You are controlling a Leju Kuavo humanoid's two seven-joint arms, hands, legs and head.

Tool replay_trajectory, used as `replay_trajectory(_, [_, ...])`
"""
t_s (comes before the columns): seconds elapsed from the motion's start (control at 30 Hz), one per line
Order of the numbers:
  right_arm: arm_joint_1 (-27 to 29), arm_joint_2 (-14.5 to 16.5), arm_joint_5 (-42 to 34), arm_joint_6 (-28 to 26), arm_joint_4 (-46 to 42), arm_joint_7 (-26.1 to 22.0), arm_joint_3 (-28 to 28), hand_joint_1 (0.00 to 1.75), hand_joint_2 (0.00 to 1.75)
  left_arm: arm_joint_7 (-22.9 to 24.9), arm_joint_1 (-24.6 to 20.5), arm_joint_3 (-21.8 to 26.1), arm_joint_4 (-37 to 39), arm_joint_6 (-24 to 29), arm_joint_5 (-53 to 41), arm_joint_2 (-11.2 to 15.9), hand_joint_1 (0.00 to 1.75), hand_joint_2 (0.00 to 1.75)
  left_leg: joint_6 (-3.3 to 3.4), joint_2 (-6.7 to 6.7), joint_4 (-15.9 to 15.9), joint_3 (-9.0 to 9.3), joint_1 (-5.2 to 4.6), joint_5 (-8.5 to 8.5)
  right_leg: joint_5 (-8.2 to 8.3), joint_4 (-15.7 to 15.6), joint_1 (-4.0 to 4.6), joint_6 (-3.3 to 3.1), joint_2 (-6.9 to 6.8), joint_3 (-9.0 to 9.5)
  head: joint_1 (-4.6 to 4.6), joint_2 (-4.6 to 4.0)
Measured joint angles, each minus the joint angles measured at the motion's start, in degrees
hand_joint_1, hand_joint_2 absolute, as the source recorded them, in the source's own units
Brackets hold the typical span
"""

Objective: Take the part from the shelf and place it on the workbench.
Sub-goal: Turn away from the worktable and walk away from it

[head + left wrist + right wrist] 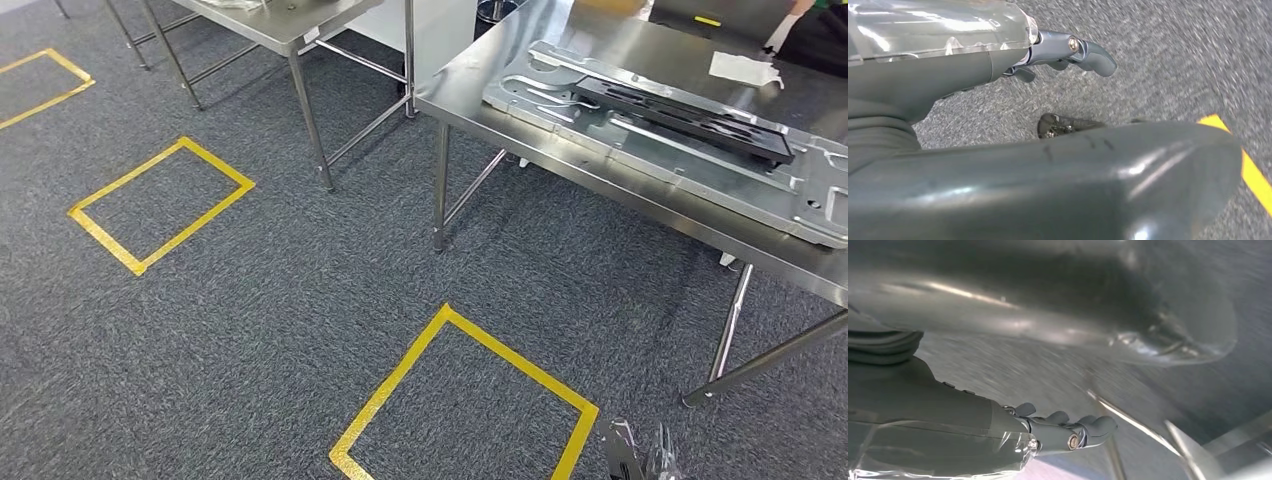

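A: What does the head view show?

B: A stainless-steel counter [560, 60] at upper right, carrying a large flat silver stamped-metal panel [700, 165] with a black rectangular frame part [690, 115] lying on it. Yellow tape squares [160, 205] mark the grey carpet floor [300, 320].

A: And the robot hands?

B: The left robot hand [1068, 52] hangs over the carpet, fingers loosely curled, holding nothing; the right robot hand [1068, 432] likewise (both empty, as far as the blurred wrist views tell).

A: Risks?

B: No shelf is visible, so the part to fetch cannot be located. While walking, a hanging arm may clip a steel counter leg [440, 190], or the robot may mistake the black frame for its target.
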Motion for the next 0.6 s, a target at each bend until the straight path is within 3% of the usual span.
replay_trajectory(0.03, [-0.3, -0.8, 0.1, -0.1, 2.6, 1.2, -0.4, 0.00, 0.00, -0.1, 0.2, 0.0, 0.0, -0.6, 0.0, 0.2, 0.00, 0.00, 0.41, 0.41, -1.3, 0.62, -0.18, 0.11, -0.16, 0.1, 0.12, 0.34, -0.54, 0.06, 0.02, 0.00])
replay_trajectory(0.1, [-0.7, -2.2, 0.3, 0.3, 7.0, 3.9, -0.9, 0.00, 0.00, -0.3, 0.9, 0.0, 0.1, -2.5, 0.0, 1.0, 0.00, 0.00, 1.16, -0.64, -1.6, 0.38, -0.35, 0.19, -0.30, 0.1, 0.15, 0.93, -1.49, 0.26, 0.04, 0.00])
replay_trajectory(0.13, [-0.8, -2.8, 0.5, 0.7, 8.8, 5.1, -1.1, 0.00, 0.00, -0.4, 1.3, 0.0, 0.1, -3.4, 0.0, 1.6, 0.00, 0.00, 1.47, -1.11, -1.7, 0.37, -0.29, 0.35, -0.61, 0.4, 0.03, 1.25, -1.19, 0.31, 0.04, 0.00])
replay_trajectory(0.2, [-0.8, -3.6, 1.1, 1.5, 11.7, 7.5, -1.5, 0.00, 0.00, -0.5, 2.1, 0.0, 0.1, -4.6, 0.0, 2.5, 0.00, 0.00, 2.12, -2.05, -2.1, 0.39, -0.07, 0.76, -3.02, 3.4, -0.25, 1.79, 1.29, -0.93, 0.04, 0.00])
replay_trajectory(0.27, [-0.6, -4.2, 2.0, 2.0, 14.3, 10.2, -1.7, 0.00, 0.00, -0.5, 2.3, 0.1, 0.1, -4.9, 0.0, 3.2, 0.00, 0.00, 2.55, -3.16, -2.2, 0.14, -0.07, 1.05, -7.16, 10.9, -0.44, 1.98, 4.07, -4.44, 0.05, 0.00])
replay_trajectory(0.3, [-0.5, -4.5, 2.4, 2.1, 15.3, 11.6, -1.7, 0.00, 0.00, -0.5, 2.2, 0.1, 0.1, -4.9, 0.0, 3.6, 0.00, 0.00, 2.66, -3.86, -2.1, 0.00, -0.13, 1.14, -8.53, 14.5, -0.47, 2.00, 4.59, -6.22, 0.05, 0.00])
replay_trajectory(0.33, [-0.4, -4.7, 3.1, 2.3, 16.2, 13.1, -1.7, 0.00, 0.00, -0.4, 2.3, 0.1, 0.1, -4.8, 0.0, 3.8, 0.00, 0.00, 2.69, -4.58, -2.1, -0.06, -0.19, 1.17, -8.76, 16.6, -0.48, 2.00, 4.79, -7.32, 0.05, 0.00])
replay_trajectory(0.37, [-0.3, -4.8, 3.8, 2.5, 16.9, 14.6, -1.7, 0.00, 0.00, -0.4, 2.3, 0.1, 0.1, -4.8, 0.0, 3.9, 0.00, 0.00, 2.67, -5.29, -2.0, -0.07, -0.22, 1.18, -7.78, 16.4, -0.49, 1.96, 4.89, -7.39, 0.05, 0.00])
replay_trajectory(0.4, [-0.3, -4.8, 4.6, 2.8, 17.5, 16.3, -1.7, 0.00, 0.00, -0.3, 2.3, 0.1, 0.1, -4.7, 0.0, 4.0, 0.00, 0.00, 2.63, -6.01, -1.9, -0.04, -0.22, 1.16, -5.87, 14.2, -0.53, 1.89, 5.13, -6.50, 0.05, 0.00])
replay_trajectory(0.43, [-0.3, -4.8, 5.4, 3.0, 18.0, 17.9, -1.6, 0.00, 0.00, -0.2, 2.2, 0.1, 0.1, -4.7, 0.0, 4.0, 0.00, 0.00, 2.53, -6.75, -1.7, -0.03, -0.21, 1.12, -3.55, 10.3, -0.64, 1.77, 5.89, -4.80, 0.05, 0.00])
replay_trajectory(0.5, [-0.4, -4.8, 6.6, 3.4, 18.9, 20.5, -1.4, 0.00, 0.00, -0.1, 1.9, 0.2, 0.1, -4.6, 0.0, 4.0, 0.00, 0.00, 2.01, -8.18, -1.2, -0.31, -0.36, 1.03, -0.84, 3.6, -0.81, 1.53, 8.15, -1.90, 0.06, 0.00])
replay_trajectory(0.57, [-0.5, -4.8, 7.3, 3.9, 19.5, 22.3, -1.0, 0.00, 0.00, 0.0, 1.7, 0.4, 0.1, -4.5, 0.0, 4.1, 0.00, 0.00, 1.29, -9.35, -1.0, -0.76, -0.38, 1.17, -0.65, 1.7, -0.69, 1.19, 8.94, -1.20, 0.05, 0.00])
replay_trajectory(0.6, [-0.5, -4.8, 7.5, 4.2, 19.8, 23.1, -0.8, 0.00, 0.00, 0.0, 1.7, 0.4, 0.1, -4.4, 0.0, 4.1, 0.00, 0.00, 0.90, -9.88, -1.0, -0.98, -0.30, 1.31, -0.51, 1.7, -0.71, 0.87, 8.34, -1.24, 0.05, 0.00])
